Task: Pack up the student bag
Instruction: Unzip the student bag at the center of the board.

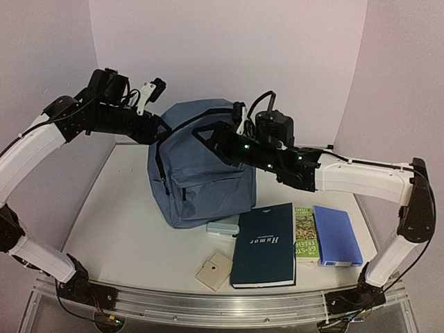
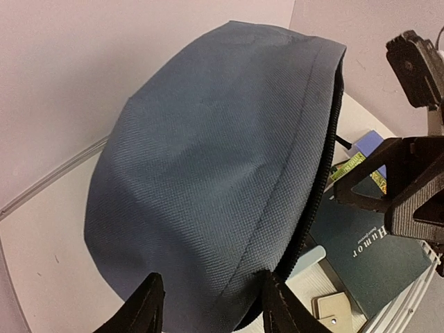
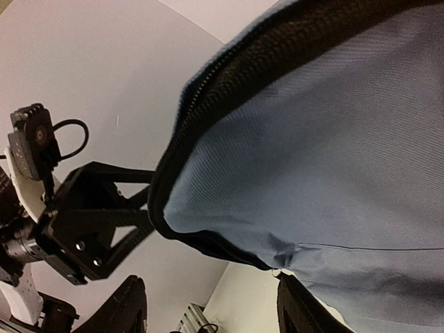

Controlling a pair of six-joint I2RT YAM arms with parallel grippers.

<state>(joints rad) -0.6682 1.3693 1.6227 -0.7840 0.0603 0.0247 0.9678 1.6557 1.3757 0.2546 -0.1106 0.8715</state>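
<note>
From above, the large slate-blue fabric backpack [image 1: 201,177] stands upright mid-frame with the left gripper [image 1: 161,132] and right gripper [image 1: 205,137] crowding its top, so a hard pull could clash them or tip it onto the dark teal hardback book [image 1: 263,246] at lower right. In the left wrist view the fingers [image 2: 149,309] sit apart astride the bag's rim, biting or not I cannot tell; a shallow bite would slip. The right wrist view shows that gripper's jaws spread and empty at the bottom, where the black zipper [image 3: 236,62] above could snag.
</note>
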